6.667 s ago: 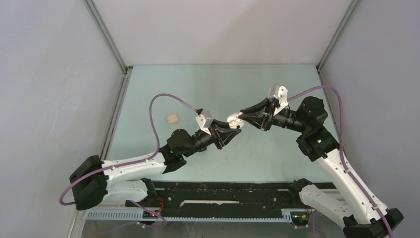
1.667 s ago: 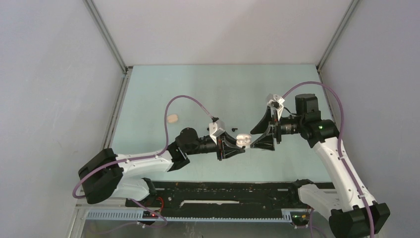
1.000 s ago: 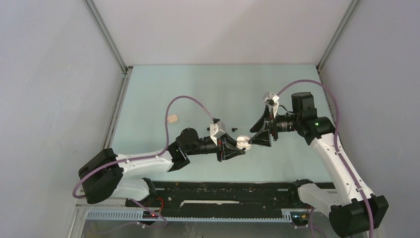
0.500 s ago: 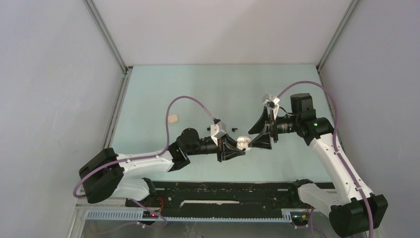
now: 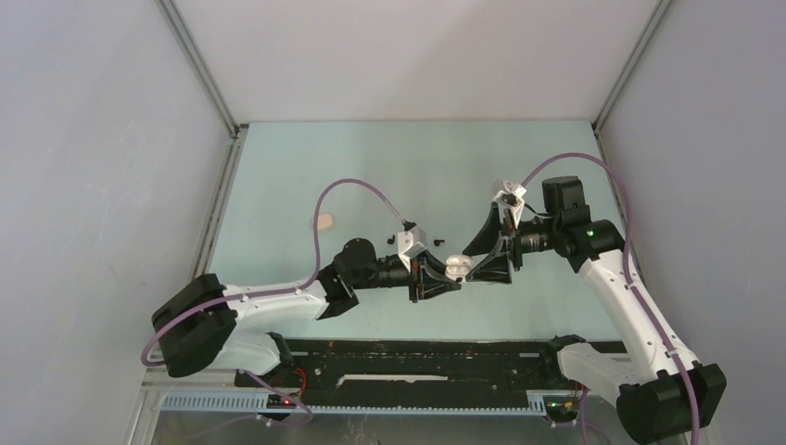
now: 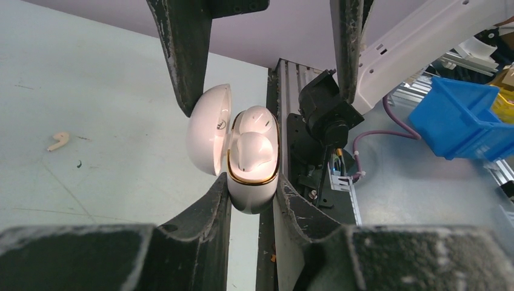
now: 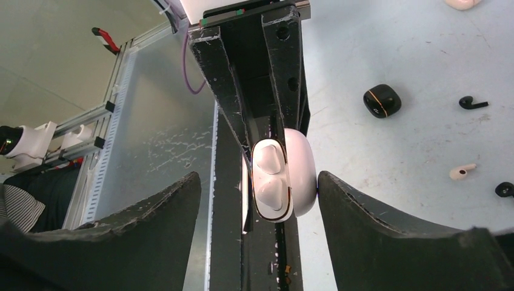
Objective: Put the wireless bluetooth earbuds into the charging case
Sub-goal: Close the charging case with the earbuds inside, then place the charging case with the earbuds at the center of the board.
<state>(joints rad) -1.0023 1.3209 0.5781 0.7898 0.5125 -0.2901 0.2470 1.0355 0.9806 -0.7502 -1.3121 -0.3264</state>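
Two white earbuds [image 6: 253,148] sit side by side in the wells of the white charging case [image 6: 250,203], which the left claw [image 6: 251,185] clamps by its lower body, raised off the surface [image 7: 394,48] near its front edge. The lid [image 6: 209,130] stands swung out to one side. The right claw [image 7: 259,182] is spread wide around the case, with one finger at the lid's outer shell, touching or just beside it. The step in hand looks like shutting the lid. That finger should press on the dome, far from the hinge, and sweep it slowly toward the gold rim while the left grip does not slacken. Both buds look seated, though a proud one would block the lid. A beige earbud [image 7: 462,171] and a black earbud [image 7: 473,103] lie loose near a black case [image 7: 382,100].
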